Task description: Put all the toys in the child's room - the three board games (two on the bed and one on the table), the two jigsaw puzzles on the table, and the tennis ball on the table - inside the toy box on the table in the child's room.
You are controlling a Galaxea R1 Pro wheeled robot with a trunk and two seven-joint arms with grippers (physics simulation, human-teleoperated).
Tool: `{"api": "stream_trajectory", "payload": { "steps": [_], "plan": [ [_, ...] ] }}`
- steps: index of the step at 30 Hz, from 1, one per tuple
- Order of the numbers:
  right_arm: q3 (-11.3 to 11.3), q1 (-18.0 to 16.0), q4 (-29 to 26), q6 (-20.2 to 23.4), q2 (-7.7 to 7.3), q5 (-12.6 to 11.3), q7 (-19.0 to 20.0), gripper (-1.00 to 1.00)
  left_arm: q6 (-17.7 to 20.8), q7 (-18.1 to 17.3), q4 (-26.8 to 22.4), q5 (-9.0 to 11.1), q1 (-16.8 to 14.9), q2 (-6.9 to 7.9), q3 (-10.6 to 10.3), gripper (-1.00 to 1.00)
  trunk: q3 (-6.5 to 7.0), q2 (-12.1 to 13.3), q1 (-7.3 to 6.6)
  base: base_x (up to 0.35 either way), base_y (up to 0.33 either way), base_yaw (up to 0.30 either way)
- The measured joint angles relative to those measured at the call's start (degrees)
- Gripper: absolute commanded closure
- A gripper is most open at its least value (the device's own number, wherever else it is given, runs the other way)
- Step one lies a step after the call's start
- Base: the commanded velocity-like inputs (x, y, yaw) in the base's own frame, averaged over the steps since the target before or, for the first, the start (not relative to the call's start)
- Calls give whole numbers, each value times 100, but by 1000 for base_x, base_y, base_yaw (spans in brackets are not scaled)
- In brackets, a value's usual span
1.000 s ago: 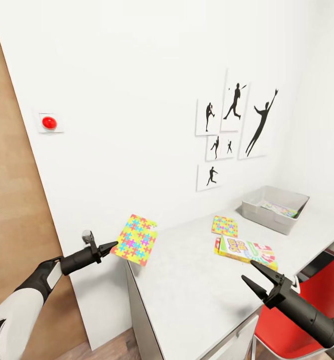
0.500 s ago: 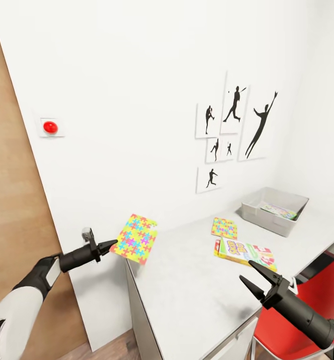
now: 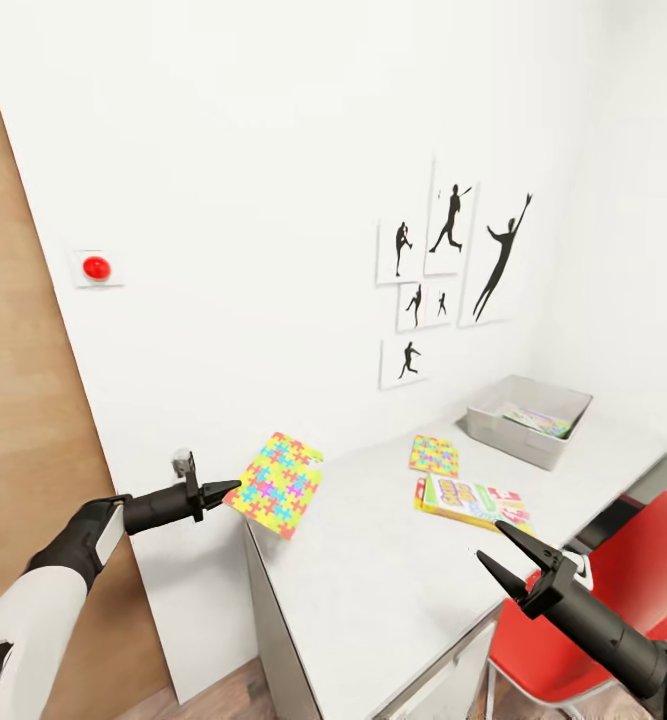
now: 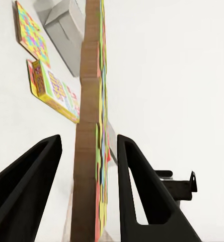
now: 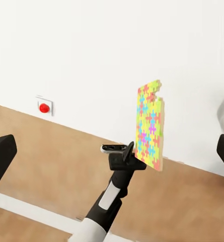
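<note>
My left pincer (image 3: 225,489) is clamped on the edge of one puzzle (image 3: 275,484), held off the near end of the table (image 3: 373,590) and tilted up so the thin square clears the tabletop on its way to the box (image 3: 529,421) at the far end. My right pincer (image 3: 497,553) hangs empty with its fingers apart over the table's front edge. The other puzzle (image 3: 434,455) and a game (image 3: 470,502) lie flat between me and the box, but above them the way looks open, with only the wall close alongside.
</note>
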Motion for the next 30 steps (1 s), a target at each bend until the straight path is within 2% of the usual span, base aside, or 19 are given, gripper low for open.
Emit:
{"api": "stream_trajectory", "payload": {
  "steps": [6, 11, 17, 26, 30],
  "plan": [
    [30, 0, 3, -13, 21, 8, -8, -100, -2, -2, -4, -1, 0, 17, -1, 100, 136, 241, -133, -12, 0, -225],
    [44, 0, 3, -19, 29, 10, -15, -100, 5, -26, -193, 7, 0, 19, -23, 100, 249, 441, -243, -1, 0, -227],
    [40, -40, 3, -13, 34, 318, -39, -100, 4, -99, -236, 5, 0, 15, -45, 100, 386, 682, -373, -101, 0, -227],
    [25, -43, 6, -17, 99, 377, -45, -100, 3, -106, -238, 5, 0, 19, -45, 100, 591, 1044, -572, -41, 0, -227],
    [30, -43, 11, -18, 112, 378, -50, -100, 4, -107, -238, 7, 0, 64, -38, 100, 681, 1204, -660, -1, 0, -225]
  ]
}}
